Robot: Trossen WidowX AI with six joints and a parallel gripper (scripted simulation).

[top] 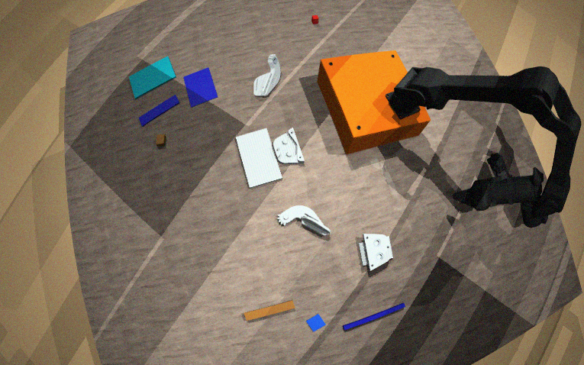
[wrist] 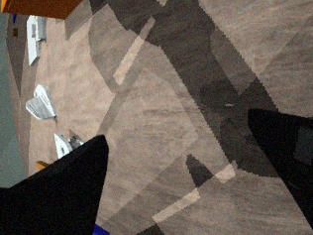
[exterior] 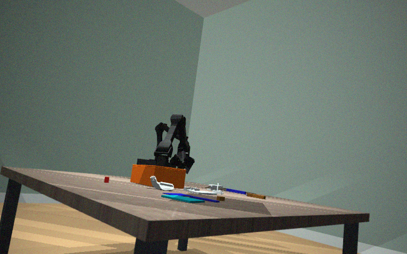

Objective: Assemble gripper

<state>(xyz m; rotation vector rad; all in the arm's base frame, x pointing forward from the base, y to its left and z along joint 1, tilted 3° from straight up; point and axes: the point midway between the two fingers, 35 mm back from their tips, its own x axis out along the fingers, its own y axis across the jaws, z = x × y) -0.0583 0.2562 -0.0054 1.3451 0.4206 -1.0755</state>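
White jaw (top: 298, 214) (exterior: 217, 189) (wrist: 43, 104) on bench (top: 203, 272) (exterior: 81, 202) (wrist: 149, 123), off base (top: 287, 149); hand (top: 475, 179) (exterior: 188, 167) (wrist: 177, 129) apart, holding nothing, best squared over its thick middle, clear of gear teeth, before closing.

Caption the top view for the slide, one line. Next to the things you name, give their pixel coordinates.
Before assembly: two white jaws (top: 267, 80) (top: 298, 213) lie apart on the table, gripper (top: 478, 183) open and clear of both.
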